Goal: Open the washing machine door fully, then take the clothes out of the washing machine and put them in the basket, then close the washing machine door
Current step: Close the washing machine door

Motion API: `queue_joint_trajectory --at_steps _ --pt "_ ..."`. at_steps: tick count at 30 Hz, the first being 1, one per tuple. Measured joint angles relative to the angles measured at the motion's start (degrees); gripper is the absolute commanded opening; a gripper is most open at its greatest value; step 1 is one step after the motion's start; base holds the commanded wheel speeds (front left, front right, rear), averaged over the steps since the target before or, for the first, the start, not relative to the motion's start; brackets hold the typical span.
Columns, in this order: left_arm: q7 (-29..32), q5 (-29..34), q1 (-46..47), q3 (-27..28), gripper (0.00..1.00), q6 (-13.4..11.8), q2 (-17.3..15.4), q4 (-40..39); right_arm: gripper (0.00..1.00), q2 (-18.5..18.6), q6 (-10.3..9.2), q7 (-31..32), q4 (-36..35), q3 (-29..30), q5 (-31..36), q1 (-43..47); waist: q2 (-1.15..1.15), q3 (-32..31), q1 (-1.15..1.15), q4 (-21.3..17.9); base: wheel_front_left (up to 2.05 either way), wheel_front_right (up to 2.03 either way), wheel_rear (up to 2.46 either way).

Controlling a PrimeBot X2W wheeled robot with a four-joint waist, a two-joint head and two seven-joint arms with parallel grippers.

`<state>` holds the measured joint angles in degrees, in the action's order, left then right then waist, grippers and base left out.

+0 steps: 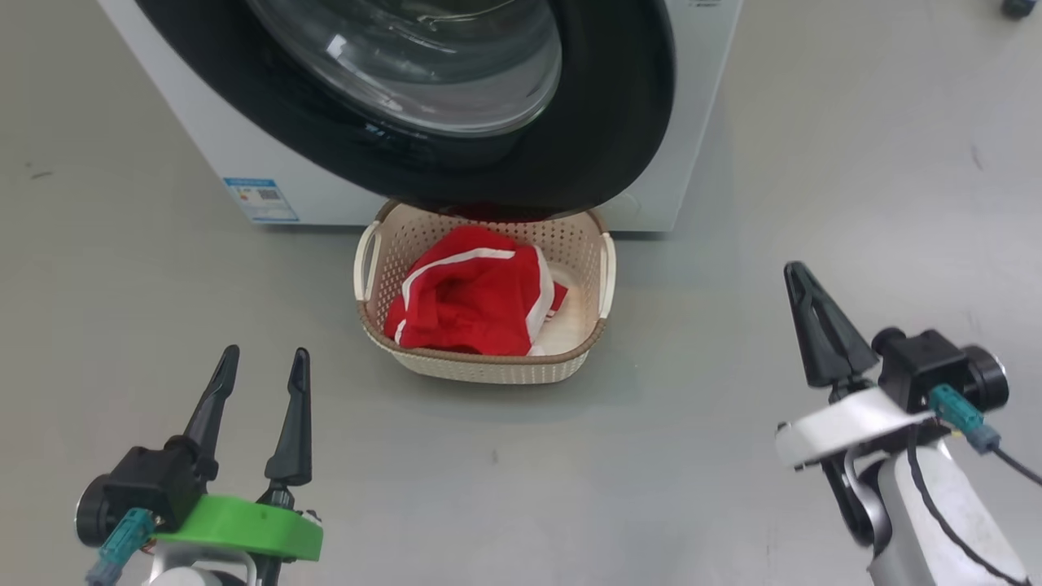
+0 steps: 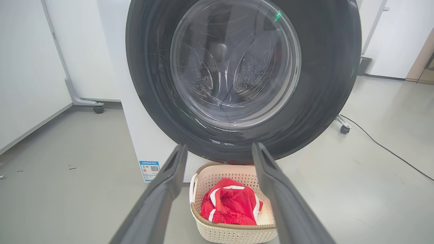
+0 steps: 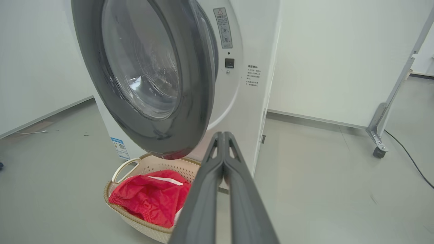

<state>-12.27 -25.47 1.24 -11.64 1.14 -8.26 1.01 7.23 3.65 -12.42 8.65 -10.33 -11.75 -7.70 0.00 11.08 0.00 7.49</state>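
Left gripper (image 1: 267, 352): the two dark fingers are standing spread apart, grasping nothing. It is hovering over the grey floor (image 1: 716, 488), on the robot's side of the basket and off to its left.
Right gripper (image 1: 796, 273): the fingers are pressing together tip to tip, clenched on nothing. It is hanging above the floor to the right of the basket, well apart from it.
Both arms: neither is touching the basket, the clothes or the door.
Basket (image 1: 480, 352): it is sitting on the floor just in front of the machine, between the two grippers and farther out. Its white loop handles (image 1: 366, 260) are facing left and right.
Clothes (image 1: 472, 301): the red bundle with white stripes is lying inside the basket, bunching toward its left side. A pale patch is showing at the right.
Washing machine door (image 1: 619, 122): it is standing ajar, swinging out from the front panel. The lower black rim is overhanging the basket's far edge, and the glass bowl (image 1: 423, 65) is bulging at the centre.
Washing machine (image 1: 212, 138): the white body is standing behind the door. A blue label (image 1: 260, 199) is sticking low on its front, left of the basket, and a printed sticker (image 3: 222, 27) is showing beside the door opening.
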Motion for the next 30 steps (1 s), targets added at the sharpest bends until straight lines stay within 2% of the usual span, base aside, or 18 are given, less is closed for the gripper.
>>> queue_joint_trajectory --at_steps 14,24,30 --pt "-0.9 0.4 4.0 -1.6 1.0 0.2 2.1 -0.4 0.0 2.2 1.85 3.3 2.4 -2.5 1.9 -18.2 0.0 6.2 0.0 6.5 0.0 0.0 0.0" --pt "-1.5 0.4 6.1 -2.5 1.0 0.8 3.6 0.3 0.0 3.2 2.79 6.1 7.5 -3.7 2.4 -28.0 0.0 9.9 0.0 10.6 0.0 0.0 0.0" --pt "-1.5 0.3 8.0 -3.1 1.0 1.3 4.1 0.5 0.0 3.3 2.85 7.2 11.3 -2.8 0.3 -33.0 0.0 12.3 0.0 12.3 0.0 0.0 0.0"
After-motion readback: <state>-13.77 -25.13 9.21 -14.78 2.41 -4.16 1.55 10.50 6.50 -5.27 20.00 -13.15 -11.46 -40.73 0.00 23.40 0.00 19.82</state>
